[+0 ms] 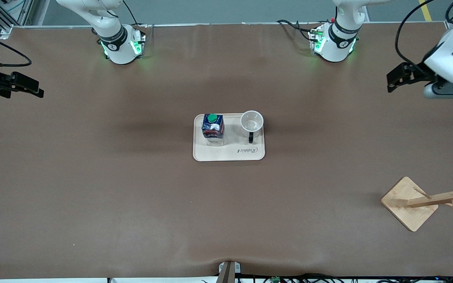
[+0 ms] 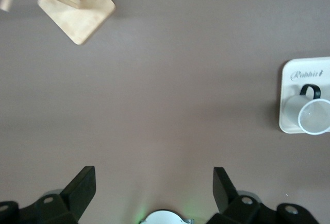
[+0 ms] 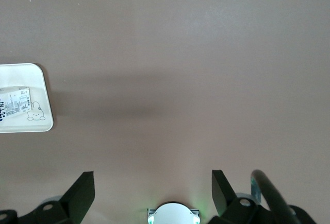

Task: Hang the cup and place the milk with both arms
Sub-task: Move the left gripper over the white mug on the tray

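Tray (image 1: pixel 229 155) is my landmark at mid-table: the milk (image 1: pixel 212 129) and cup (image 1: pixel 251 122) stand on it. My left gripper (image 2: pixel 153 193) and right gripper (image 3: pixel 153 193) hang wide open and empty above bare table (image 1: pixel 92 177), toward either end from the tray.
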`<state>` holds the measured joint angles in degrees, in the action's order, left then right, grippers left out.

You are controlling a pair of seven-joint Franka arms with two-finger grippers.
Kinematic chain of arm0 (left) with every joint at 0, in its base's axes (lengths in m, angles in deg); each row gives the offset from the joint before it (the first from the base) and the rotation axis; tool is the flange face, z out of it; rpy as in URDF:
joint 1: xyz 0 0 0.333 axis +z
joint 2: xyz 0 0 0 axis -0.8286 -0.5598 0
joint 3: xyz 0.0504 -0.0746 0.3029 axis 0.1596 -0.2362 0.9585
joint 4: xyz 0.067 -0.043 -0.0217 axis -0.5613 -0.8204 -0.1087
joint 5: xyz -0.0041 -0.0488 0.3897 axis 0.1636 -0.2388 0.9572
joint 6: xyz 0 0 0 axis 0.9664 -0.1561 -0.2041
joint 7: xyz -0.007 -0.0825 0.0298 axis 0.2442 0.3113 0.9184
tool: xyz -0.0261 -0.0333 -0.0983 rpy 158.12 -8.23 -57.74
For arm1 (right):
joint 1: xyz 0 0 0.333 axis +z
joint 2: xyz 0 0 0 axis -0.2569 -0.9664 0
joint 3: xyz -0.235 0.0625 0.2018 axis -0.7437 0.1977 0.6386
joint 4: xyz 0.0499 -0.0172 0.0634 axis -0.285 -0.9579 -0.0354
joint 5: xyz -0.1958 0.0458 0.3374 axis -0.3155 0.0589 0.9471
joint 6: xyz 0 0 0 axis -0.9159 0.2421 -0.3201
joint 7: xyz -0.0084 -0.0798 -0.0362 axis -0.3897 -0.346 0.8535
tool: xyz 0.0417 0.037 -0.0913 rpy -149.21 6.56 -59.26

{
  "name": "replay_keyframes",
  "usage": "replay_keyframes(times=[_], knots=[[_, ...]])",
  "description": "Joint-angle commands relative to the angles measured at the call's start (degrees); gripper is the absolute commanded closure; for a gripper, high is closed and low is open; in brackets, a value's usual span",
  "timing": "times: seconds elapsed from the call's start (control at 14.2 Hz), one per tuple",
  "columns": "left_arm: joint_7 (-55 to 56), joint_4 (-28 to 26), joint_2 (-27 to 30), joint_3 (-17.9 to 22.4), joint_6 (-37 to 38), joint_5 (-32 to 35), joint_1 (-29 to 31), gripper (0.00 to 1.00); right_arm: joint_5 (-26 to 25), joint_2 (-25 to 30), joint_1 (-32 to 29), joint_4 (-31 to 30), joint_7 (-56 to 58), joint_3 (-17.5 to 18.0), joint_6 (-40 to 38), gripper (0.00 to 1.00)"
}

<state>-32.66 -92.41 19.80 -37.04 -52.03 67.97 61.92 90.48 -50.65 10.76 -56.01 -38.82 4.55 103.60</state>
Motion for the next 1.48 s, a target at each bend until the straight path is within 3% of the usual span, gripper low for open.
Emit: replay_keyframes(times=[0.0,0.21,0.56,0.85,1.06,1.41], knots=[[5.19,-4.41,1.07,-3.56,-2.96,-0.89,0.01,0.0,0.19,-0.1,-1.41,0.14,-0.7,1.25,-0.13,0.0],[13.2,-9.15,0.2,-9.01,-7.09,-0.97,0.01,0.0,0.19,-0.1,-1.32,0.23,-0.7,1.34,-0.13,0.0],[21.03,-20.32,-0.59,-16.31,-21.58,-3.96,-0.08,0.0,0.27,-0.1,-1.58,0.41,-0.7,1.34,-0.39,0.0],[23.05,-23.93,-5.42,-21.23,-30.37,-4.05,-0.16,0.0,0.27,-0.02,-1.58,0.32,-0.7,1.34,-0.65,0.0],[26.04,-26.04,-9.46,-23.61,-37.5,-3.7,-0.95,0.0,0.27,-0.1,-1.58,0.14,-0.7,1.34,-0.57,0.0],[28.68,-26.84,-16.58,-23.79,-45.77,-3.09,-5.69,0.0,0.27,-0.19,-1.58,0.14,-0.7,1.25,-0.48,0.0]])
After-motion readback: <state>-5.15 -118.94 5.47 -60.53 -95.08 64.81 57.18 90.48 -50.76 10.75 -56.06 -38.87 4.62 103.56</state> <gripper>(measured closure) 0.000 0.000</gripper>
